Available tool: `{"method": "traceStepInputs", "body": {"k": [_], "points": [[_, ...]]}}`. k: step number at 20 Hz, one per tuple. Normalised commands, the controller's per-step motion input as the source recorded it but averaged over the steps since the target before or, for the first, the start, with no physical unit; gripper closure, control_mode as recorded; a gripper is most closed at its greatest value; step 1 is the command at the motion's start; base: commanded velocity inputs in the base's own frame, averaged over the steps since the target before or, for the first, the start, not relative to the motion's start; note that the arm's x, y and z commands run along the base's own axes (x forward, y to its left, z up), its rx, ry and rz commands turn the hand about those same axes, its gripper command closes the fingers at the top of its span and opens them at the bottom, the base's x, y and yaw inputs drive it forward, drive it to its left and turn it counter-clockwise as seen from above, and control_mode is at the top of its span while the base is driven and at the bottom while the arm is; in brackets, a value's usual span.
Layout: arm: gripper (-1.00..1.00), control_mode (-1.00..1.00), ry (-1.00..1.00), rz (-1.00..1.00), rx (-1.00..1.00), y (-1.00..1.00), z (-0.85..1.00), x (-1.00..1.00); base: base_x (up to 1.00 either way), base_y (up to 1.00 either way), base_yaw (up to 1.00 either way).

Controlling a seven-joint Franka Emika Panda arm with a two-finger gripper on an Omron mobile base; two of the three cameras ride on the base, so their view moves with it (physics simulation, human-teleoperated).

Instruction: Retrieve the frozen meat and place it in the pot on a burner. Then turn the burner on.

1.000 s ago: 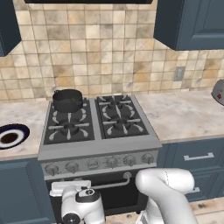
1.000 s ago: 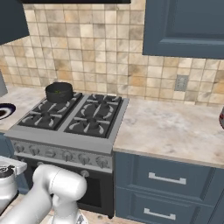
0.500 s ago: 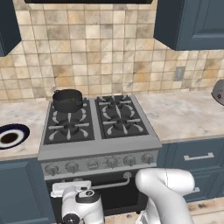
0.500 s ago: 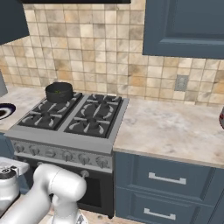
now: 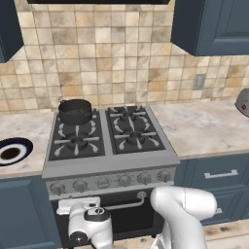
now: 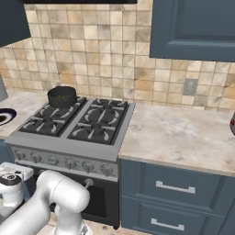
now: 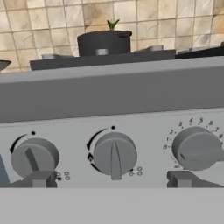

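The dark pot stands on the rear left burner of the stove; it also shows in the right base view. In the hand view a green leafy tip pokes above the rim of the pot. My gripper hangs low in front of the stove's control panel, open and empty, with its fingertips flanking the middle knob. From the left base view the hand sits below the left knobs.
Two more knobs sit on either side of the middle one. A dark-blue-rimmed plate lies on the counter left of the stove. The oven handle runs just below the panel. Blue drawers stand to the right.
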Motion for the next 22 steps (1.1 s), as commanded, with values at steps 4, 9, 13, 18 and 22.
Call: {"method": "traceStepInputs", "body": {"k": [4,9,13,18,22], "points": [[-1.0,-1.0,-0.08,0.03,-0.03,0.0,-0.16,0.18,0.0,0.0,0.0],[-1.0,-1.0,-0.12,0.01,-0.02,0.0,-0.18,0.01,0.0,0.0,0.0],[-1.0,-1.0,-0.08,0.0,0.0,0.0,-0.09,0.02,0.0,0.0,0.0],[-1.0,-1.0,0.0,0.0,0.0,0.02,-0.12,0.04,0.0,0.0,0.0],[-1.0,-1.0,0.0,0.0,0.0,0.0,-0.06,0.05,0.0,0.0,0.0]]}}
